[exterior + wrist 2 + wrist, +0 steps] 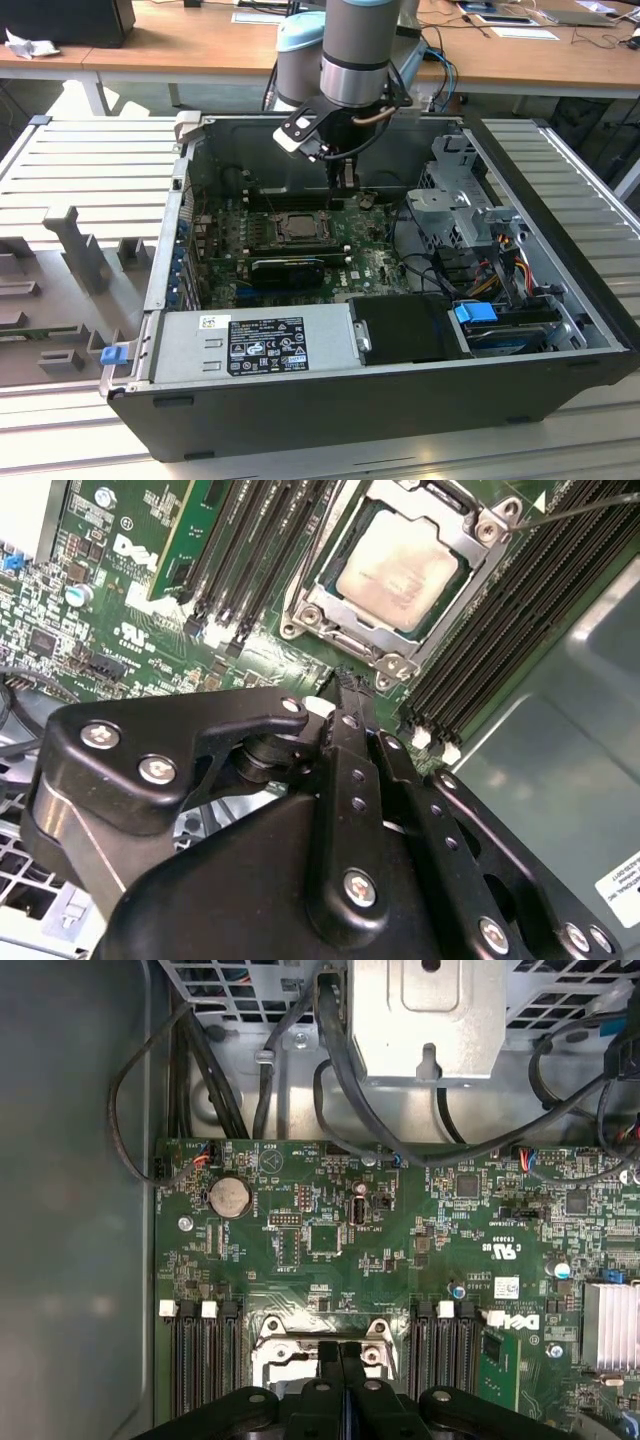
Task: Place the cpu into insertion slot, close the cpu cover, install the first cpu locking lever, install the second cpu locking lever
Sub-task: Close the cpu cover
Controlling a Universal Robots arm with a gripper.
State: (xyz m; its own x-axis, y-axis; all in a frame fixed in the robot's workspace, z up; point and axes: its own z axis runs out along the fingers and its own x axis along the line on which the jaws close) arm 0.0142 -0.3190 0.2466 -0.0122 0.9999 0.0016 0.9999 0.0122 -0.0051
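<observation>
gripper [346, 688] fully closed, empty — tip near the cpu cover [478, 542], cpu [397, 565] in its window

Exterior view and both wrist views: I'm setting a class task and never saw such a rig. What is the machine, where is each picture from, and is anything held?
The machine is one robot arm with a gripper, reaching into an open computer case. The exterior view comes from a camera off the arm, both wrist views from cameras riding on it, looking past the gripper at the motherboard. In the second wrist view the cpu, a pale square chip, sits in the insertion slot, with the cpu cover framing it. The gripper's fingers are together, holding nothing visible, close to that slot.
</observation>
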